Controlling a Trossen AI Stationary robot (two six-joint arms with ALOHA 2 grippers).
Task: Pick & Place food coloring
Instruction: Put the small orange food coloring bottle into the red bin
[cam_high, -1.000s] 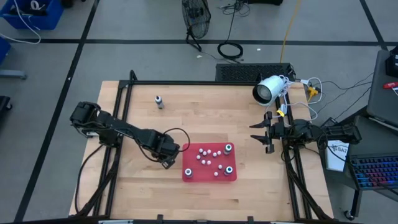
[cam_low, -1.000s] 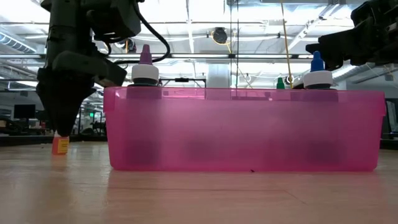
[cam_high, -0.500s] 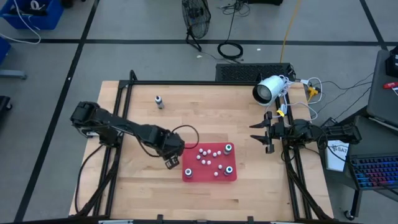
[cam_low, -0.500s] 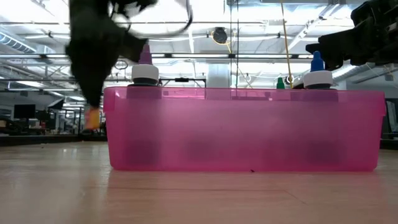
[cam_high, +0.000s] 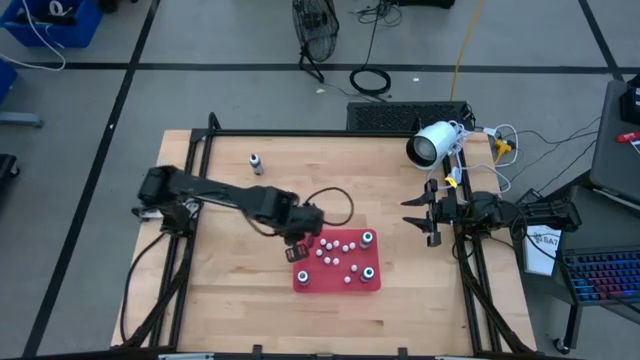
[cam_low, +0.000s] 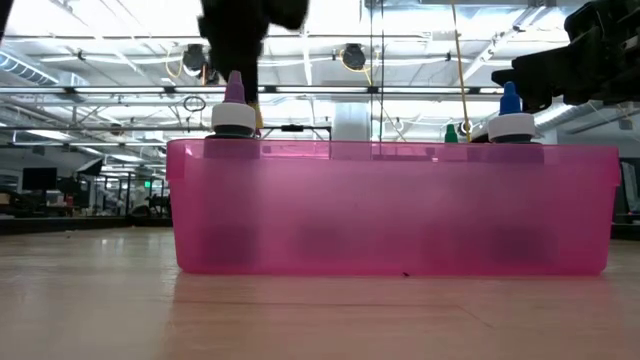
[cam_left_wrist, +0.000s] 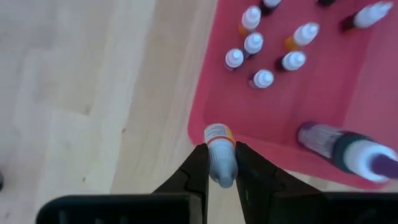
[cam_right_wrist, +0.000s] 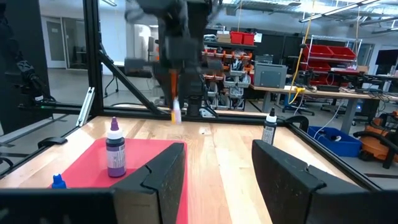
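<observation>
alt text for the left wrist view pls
The left end effector is shut on a small bottle with an orange-banded label, held over the edge of the red tray. The tray holds several small white-capped bottles and a larger purple-tipped bottle; beside it is bare wooden table.

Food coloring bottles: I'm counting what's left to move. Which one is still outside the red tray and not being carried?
The dark bottle standing alone on the far left part of the table; the left gripper carries another, the rest sit in the red tray.
</observation>
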